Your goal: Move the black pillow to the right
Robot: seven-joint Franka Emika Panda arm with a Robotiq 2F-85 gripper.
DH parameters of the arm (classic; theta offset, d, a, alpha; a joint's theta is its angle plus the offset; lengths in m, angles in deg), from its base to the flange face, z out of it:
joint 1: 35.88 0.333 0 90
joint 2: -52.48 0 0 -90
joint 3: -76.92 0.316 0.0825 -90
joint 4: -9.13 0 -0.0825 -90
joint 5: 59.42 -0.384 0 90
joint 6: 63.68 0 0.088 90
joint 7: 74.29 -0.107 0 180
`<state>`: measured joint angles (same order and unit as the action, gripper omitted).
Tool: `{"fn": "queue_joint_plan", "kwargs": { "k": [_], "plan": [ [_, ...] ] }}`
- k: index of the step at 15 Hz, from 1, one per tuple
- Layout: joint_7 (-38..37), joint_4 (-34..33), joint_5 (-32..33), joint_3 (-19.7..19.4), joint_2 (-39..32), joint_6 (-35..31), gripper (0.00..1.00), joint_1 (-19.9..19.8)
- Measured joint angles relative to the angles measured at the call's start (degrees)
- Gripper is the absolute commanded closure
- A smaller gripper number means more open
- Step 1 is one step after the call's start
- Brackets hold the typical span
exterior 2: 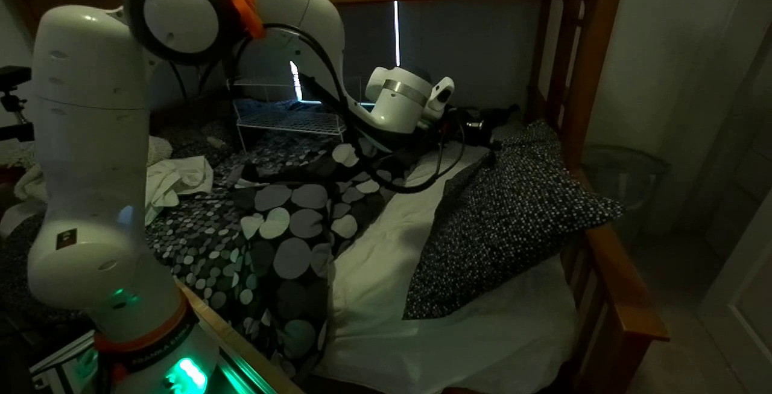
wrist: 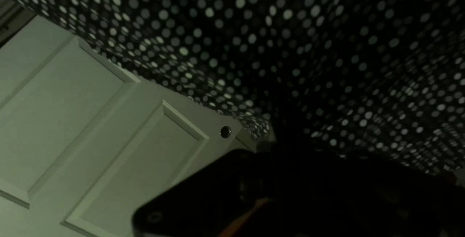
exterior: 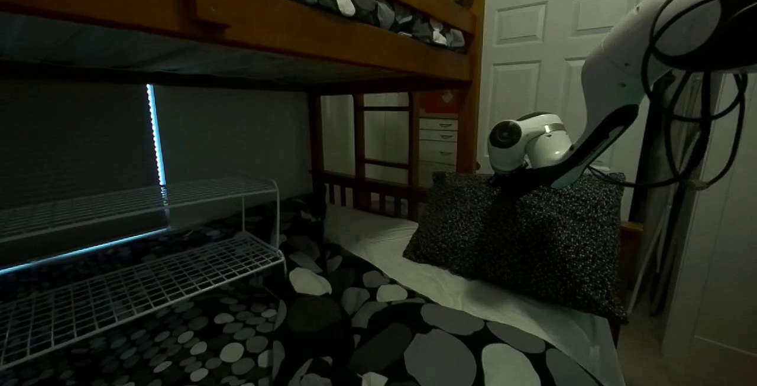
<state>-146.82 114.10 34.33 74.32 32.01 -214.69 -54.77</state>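
Note:
The black pillow (exterior: 532, 244) has fine white speckles and stands tilted on the cream sheet at the end of the lower bunk. It also shows in an exterior view (exterior 2: 500, 219), leaning over the wooden bed end. My gripper (exterior: 510, 184) is at the pillow's upper edge; it also shows small and dark in an exterior view (exterior 2: 479, 131). In the wrist view the speckled fabric fills the top and bunches toward the jaws (wrist: 272, 144). The gripper looks shut on the pillow's edge; the fingertips are mostly lost in darkness.
A white wire rack (exterior: 177, 279) stands on the pebble-patterned bedspread (exterior: 437, 350). The upper bunk rail (exterior: 355, 25) hangs over the bed. The wooden bed end (exterior 2: 621, 279) borders the sheet (exterior 2: 482, 346). A clear bin (exterior 2: 627, 171) stands beyond it. A white door (wrist: 109, 121) is behind.

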Motion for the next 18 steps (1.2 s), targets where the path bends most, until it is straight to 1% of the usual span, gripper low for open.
{"fn": "queue_joint_plan", "kwargs": {
  "k": [2,3,4,5,6,7,8,9,11,13,16,17,18],
  "plan": [
    [-0.52,-1.62,0.0,0.2,-2.72,0.2,0.49,0.07],
    [-0.47,-2.16,-0.71,0.1,-3.61,-0.37,0.41,0.37],
    [-0.09,-2.39,-2.01,0.01,-4.07,-1.5,0.34,0.71],
    [1.64,-2.24,-5.14,0.08,-4.14,-3.88,0.27,0.83],
    [4.78,-1.96,-9.27,0.71,-3.96,-6.29,0.18,0.6],
    [8.52,-1.26,-13.73,1.77,-3.4,-7.97,0.12,0.21],
    [12.95,-0.05,-18.56,3.36,-2.51,-9.05,0.03,-0.4],
    [17.57,1.68,-23.39,5.56,-1.25,-9.29,0.0,-1.29],
    [26.6,6.1,-32.9,11.07,1.89,-9.05,0.0,-3.59],
    [35.51,10.55,-42.4,18.5,5.05,-7.81,0.0,-7.54],
    [48.77,15.06,-56.69,31.85,8.01,-5.89,0.0,-16.2],
    [53.19,15.65,-61.32,36.27,8.46,-3.91,0.0,-19.08],
    [57.65,15.69,-66.02,40.77,8.9,-0.59,0.0,-22.03]
  ]
}}
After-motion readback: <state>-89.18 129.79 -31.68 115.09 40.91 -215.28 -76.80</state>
